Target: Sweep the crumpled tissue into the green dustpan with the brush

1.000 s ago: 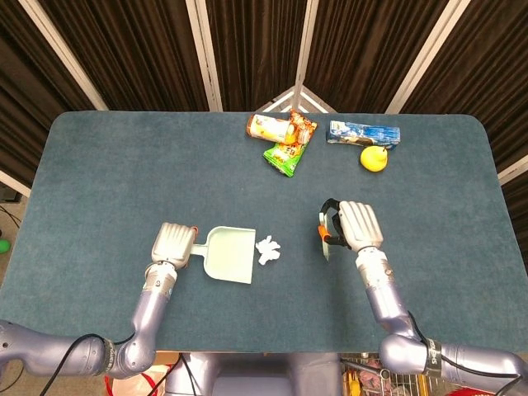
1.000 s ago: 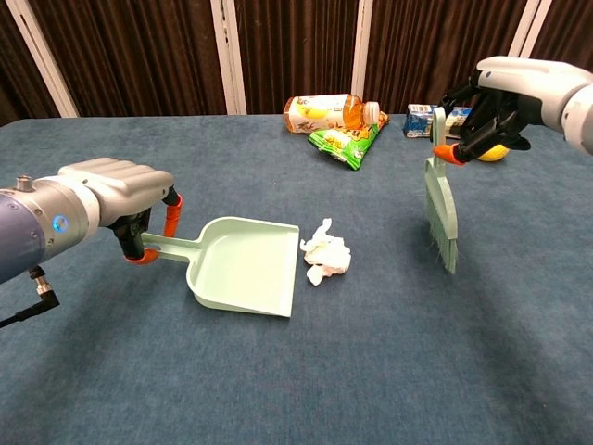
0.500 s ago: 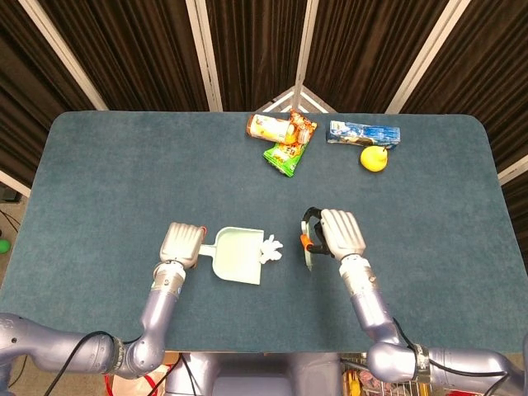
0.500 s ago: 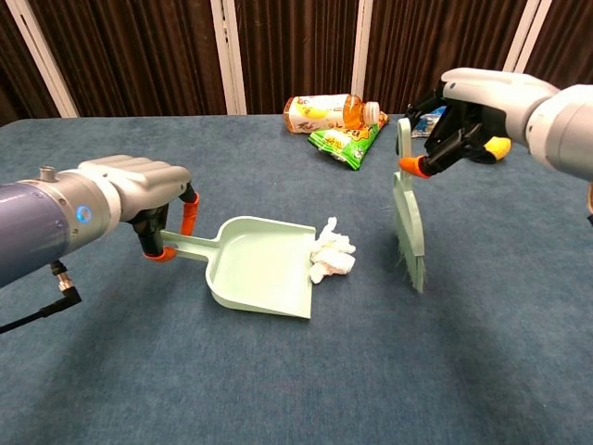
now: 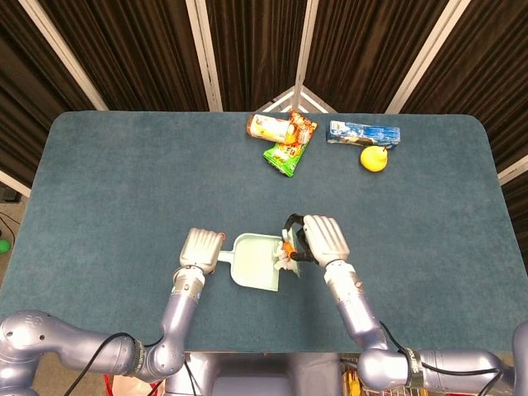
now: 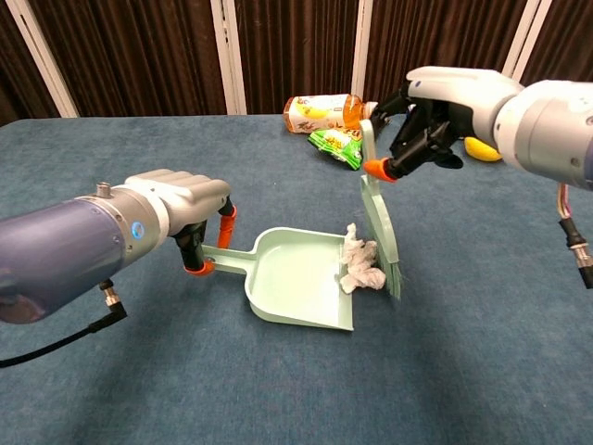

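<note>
Chest view: sweep step in hand, right hand (image 6: 435, 116) gripping brush (image 6: 380, 227), bristles pressing tissue (image 6: 359, 264) against dustpan (image 6: 296, 283) lip. Left hand (image 6: 185, 199) holds the dustpan handle. Next move likely calls for pushing the tissue fully inside the dustpan.

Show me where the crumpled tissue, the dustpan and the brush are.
crumpled tissue (image 6: 360, 267), chest view, middle of the white wad at the pan's lip.
dustpan (image 6: 292, 283), chest view, bare floor of the pan.
brush (image 6: 380, 227), chest view, flat green back above the bristles.

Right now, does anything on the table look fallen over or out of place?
Yes. At the far edge, the orange juice bottle lies on its side, against a green snack bag. Nothing looks spilled.
</note>
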Tool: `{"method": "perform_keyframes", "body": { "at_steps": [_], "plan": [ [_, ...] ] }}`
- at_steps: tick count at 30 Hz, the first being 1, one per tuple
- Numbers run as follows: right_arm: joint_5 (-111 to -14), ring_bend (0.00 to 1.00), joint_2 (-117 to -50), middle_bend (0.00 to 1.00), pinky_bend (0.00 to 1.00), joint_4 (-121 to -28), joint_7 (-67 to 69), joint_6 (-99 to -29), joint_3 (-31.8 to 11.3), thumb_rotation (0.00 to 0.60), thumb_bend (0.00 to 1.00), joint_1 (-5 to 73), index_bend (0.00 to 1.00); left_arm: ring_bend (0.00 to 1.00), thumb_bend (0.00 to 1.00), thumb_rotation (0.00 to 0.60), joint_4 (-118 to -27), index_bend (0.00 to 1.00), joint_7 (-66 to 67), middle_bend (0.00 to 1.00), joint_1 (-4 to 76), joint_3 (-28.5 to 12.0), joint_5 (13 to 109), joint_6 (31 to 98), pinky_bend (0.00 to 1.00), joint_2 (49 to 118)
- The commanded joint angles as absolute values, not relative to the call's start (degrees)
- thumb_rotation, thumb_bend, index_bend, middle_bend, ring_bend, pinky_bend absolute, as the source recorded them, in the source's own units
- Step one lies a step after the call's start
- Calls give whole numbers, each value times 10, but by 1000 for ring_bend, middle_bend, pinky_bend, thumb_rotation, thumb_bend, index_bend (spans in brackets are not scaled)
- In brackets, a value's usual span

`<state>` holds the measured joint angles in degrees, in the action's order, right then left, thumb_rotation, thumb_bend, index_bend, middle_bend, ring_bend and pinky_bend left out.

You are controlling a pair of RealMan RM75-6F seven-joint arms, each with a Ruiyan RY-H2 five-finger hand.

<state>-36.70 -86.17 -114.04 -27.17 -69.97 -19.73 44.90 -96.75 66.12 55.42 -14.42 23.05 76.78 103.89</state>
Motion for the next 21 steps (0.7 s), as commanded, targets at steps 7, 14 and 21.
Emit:
{"method": "perform_keyframes", "body": {
  "at_steps": [7,14,21],
  "plan": [
    [-312,922,-860,910,874,-1190,-271,-701,-231,600,644,475,867,1000,600,600,-957,649,661,1000,563,-145,229,776,949,1063],
    [-296,922,-840,911,874,-1198,-265,-714,-251,600,644,484,867,1000,600,600,-963,650,668,1000,567,-148,223,786,950,1063],
    [-300,922,-817,911,874,-1158,-274,-734,-239,600,643,476,873,1000,606,600,-990,651,700,1000,574,-158,196,805,950,1044]
  ]
}}
